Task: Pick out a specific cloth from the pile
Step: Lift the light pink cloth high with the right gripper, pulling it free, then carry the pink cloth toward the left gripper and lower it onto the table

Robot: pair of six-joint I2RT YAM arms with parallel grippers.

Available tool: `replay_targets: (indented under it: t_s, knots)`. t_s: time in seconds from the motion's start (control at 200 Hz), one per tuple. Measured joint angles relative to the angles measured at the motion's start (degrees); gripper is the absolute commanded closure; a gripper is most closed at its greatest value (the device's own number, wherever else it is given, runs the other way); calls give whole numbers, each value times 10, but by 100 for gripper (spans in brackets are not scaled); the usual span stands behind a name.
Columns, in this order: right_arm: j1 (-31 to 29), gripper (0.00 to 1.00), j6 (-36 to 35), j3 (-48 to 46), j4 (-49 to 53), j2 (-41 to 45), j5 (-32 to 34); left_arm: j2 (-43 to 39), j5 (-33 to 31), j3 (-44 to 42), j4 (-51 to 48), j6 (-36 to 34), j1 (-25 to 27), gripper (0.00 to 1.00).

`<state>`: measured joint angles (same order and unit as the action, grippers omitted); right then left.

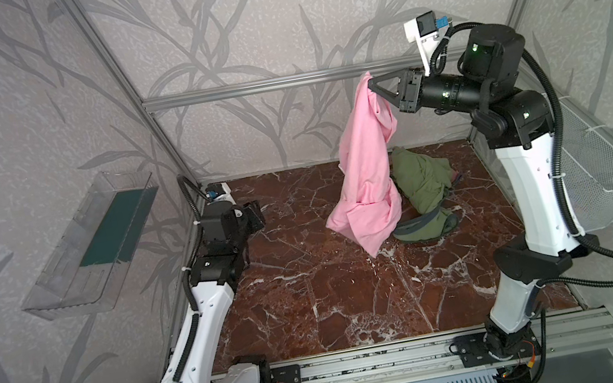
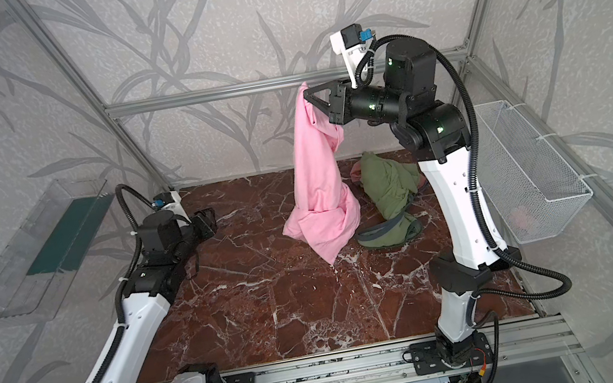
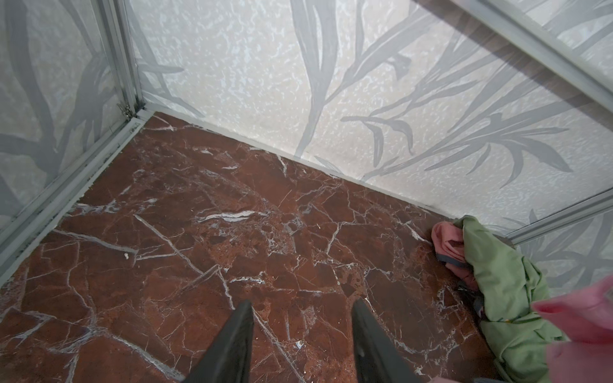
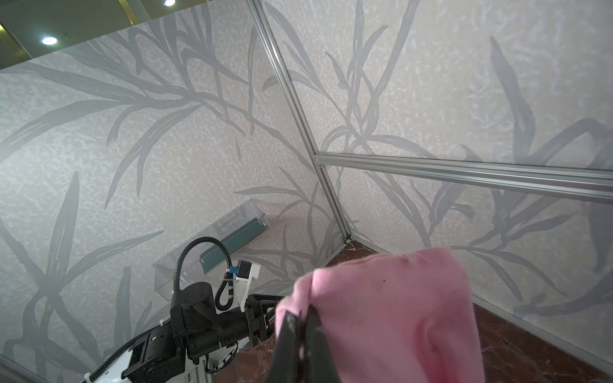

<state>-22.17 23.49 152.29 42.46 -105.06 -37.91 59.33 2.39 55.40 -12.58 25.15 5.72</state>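
High over the back of the surface [image 1: 315, 305], the right end effector [image 1: 371, 84] is clamped tight on the top of the pink cloth [image 1: 367, 174]. The cloth hangs long, its lower folds just beside the pile [image 1: 421, 181] of green clothes. A salmon cloth [image 3: 447, 242] peeks from behind. At the left edge, the left end effector [image 3: 302, 305] is partly open and empty. A wire basket [image 1: 604, 168] hangs on the right wall.

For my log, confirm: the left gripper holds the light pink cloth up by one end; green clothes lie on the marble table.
Wrong arm: the right gripper holds the pink cloth up, clear in both top views. The green clothes do lie on the table.
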Motion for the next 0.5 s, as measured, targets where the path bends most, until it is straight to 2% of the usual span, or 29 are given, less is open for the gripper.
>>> replay_targets:
  t_s: [0.275, 0.5]
  knots:
    - [-81, 100, 10, 21, -8, -42, -18, -61, -26, 23, -55, -3, 1, 52]
    - [-137, 100, 33, 71, -46, -115, -23, -93, -48, 25, -89, -12, 2, 51]
